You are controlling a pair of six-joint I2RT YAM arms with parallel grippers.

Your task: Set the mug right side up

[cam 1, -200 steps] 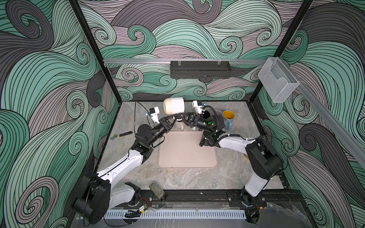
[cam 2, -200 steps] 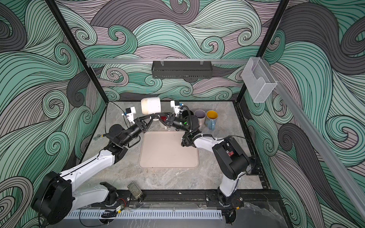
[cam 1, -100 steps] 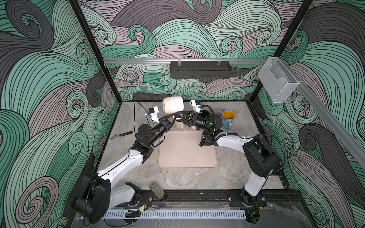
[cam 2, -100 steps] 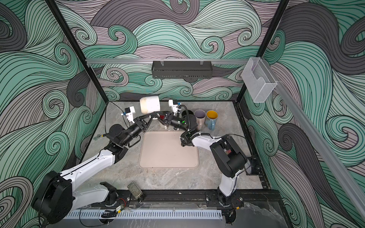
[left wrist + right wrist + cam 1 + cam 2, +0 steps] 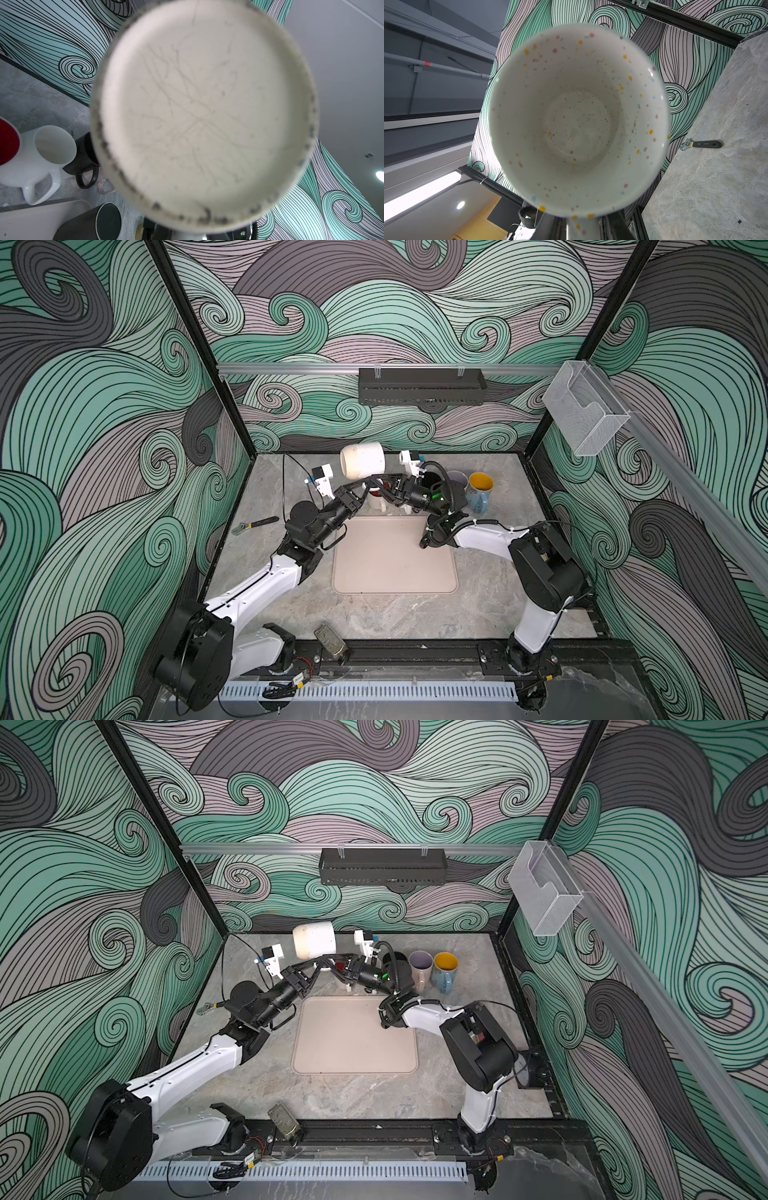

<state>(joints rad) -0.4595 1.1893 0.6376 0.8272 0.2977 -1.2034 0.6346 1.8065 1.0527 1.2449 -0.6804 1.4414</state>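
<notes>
Speckled mug [image 5: 362, 460] aloft on its side nr tabletop [image 5: 490, 585] back edge. L fingers [image 5: 353, 488] pinch its handle; R fingers [image 5: 388, 479] clamp same handle, opp. side.

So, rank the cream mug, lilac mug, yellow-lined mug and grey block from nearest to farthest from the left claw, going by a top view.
1. cream mug: raised, in the left claw.
2. lilac mug: back row, to the right.
3. yellow-lined mug: just beyond the lilac one.
4. grey block: front edge.
</notes>
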